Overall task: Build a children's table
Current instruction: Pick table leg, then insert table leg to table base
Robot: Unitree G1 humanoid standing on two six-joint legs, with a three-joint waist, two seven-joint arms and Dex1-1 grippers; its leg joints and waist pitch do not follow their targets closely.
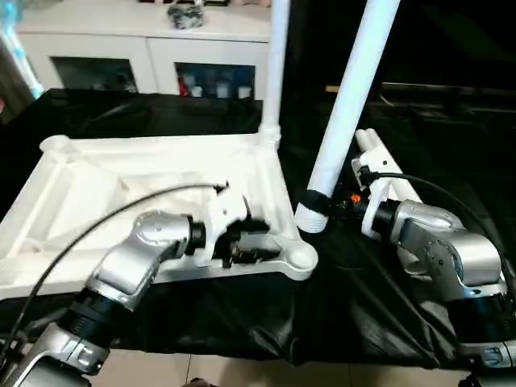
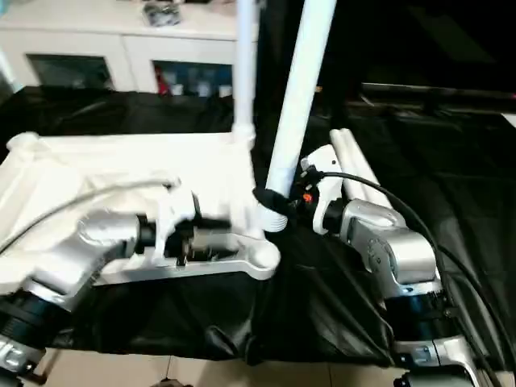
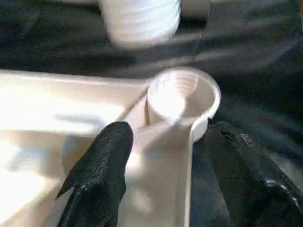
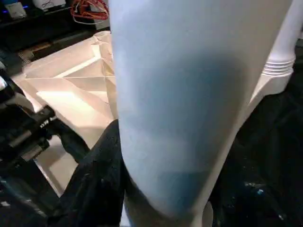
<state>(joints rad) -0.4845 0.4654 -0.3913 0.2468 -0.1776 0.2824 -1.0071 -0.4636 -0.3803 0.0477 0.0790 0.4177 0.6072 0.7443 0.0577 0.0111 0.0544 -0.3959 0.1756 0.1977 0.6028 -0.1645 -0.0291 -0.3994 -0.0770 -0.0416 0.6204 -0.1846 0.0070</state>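
The children's table top (image 1: 161, 193) lies upside down on the black-covered table (image 1: 451, 161), ribs facing up, with one leg (image 1: 276, 64) already standing upright in its far corner socket. The near corner socket (image 1: 301, 256) is empty, its threaded mouth open to the ceiling. Just beside it and slightly above, a second leg (image 1: 351, 105) hangs tilted, its ribbed end (image 1: 312, 216) close to the socket but not over it. The right gripper (image 1: 337, 203) is clamped around that leg low down, near the ribbed end. The left gripper (image 3: 165, 184) has its black fingers (image 3: 102, 165) spread to either side of the rail leading to the empty socket, apparently steadying the top; I can't say whether they press on it. Two spare legs (image 1: 383, 165) lie on the cloth behind the right arm, and a white cabinet (image 1: 145, 48) stands at the back. The risk I see is the lean: brought down at that angle, the end could catch the rim, cross the threads or shove the top sideways.
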